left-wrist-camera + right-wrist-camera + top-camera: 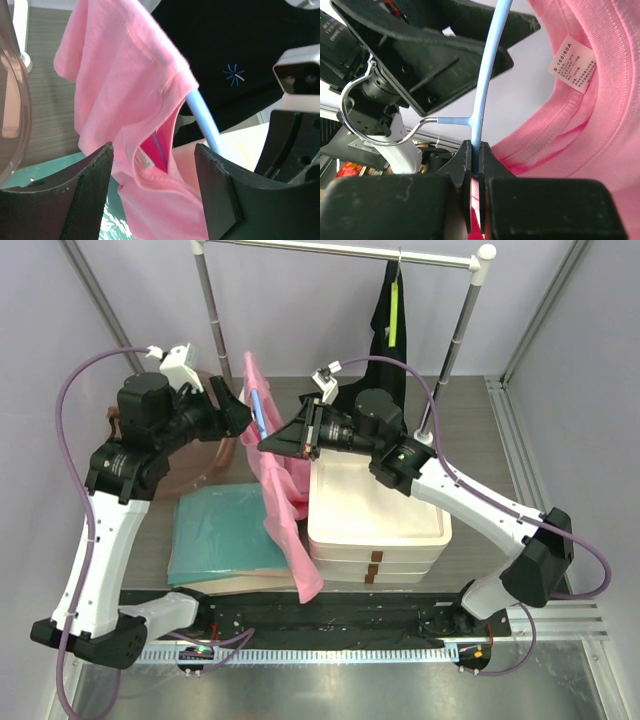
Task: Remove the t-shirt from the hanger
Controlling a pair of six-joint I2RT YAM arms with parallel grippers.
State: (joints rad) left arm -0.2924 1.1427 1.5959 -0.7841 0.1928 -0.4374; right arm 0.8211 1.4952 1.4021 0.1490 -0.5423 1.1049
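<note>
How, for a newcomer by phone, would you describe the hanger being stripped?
Find the stacked white boxes; just left, a pink t-shirt hangs in mid-air. The hanger is the pale blue bar in its neck, pinched by the right tool. The other hanger, at the back, is yellow with a black garment.

The grey table (480, 430) carries stacked cream bins (375, 520) beside a folded teal cloth (225, 535) on beige fabric (245, 583)

"What lies on the grey wooden table (475, 430)?"
"A folded teal cloth (225, 535), just beside a stack of cream plastic trays (375, 520)."
"And behind them?"
"A black garment (382, 320) hanging from the metal rail (340, 250)."
</note>
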